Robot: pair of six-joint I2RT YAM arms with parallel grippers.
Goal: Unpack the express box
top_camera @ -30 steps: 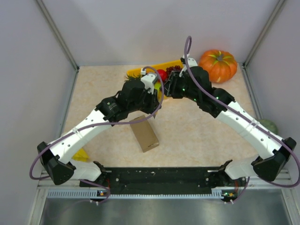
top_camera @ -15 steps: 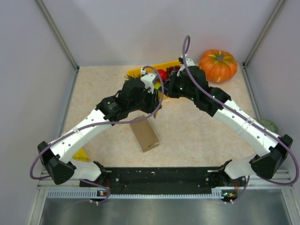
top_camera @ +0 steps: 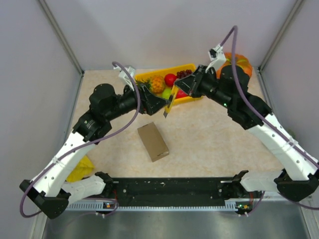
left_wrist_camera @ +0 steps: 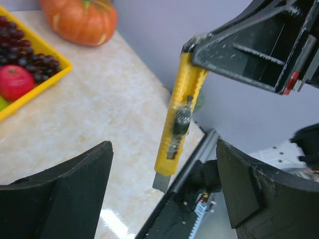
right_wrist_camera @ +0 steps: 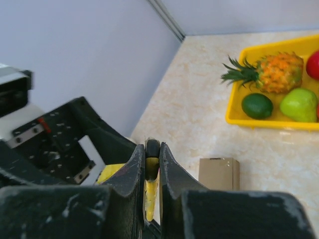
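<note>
Express box: the express box (top_camera: 153, 142) lies flat on the bench (top_camera: 214, 139), lower centre of the top view, well apart from both my jaws; its flaps look shut.
Progress: early, I judge. Nothing is cut, lifted or taken out.
Right jaws: closed on the upper end of a yellow utility knife (top_camera: 169, 103), which hangs blade-end down in the air above the bench, beyond the box. A short grey tip seems to show at its lower end.
Left jaws: wide open and holding nothing, just beside the knife and pointing at it from the left.
Left to do: bring the blade down to the box's seam, slit it, fold back the flaps, take out whatever is inside.
Yellow tray: the yellow tray (top_camera: 179, 66) of fruit sits upper centre.
Pumpkin: the pumpkin (top_camera: 243, 62) is upper right, half hidden by my right arm.
</note>
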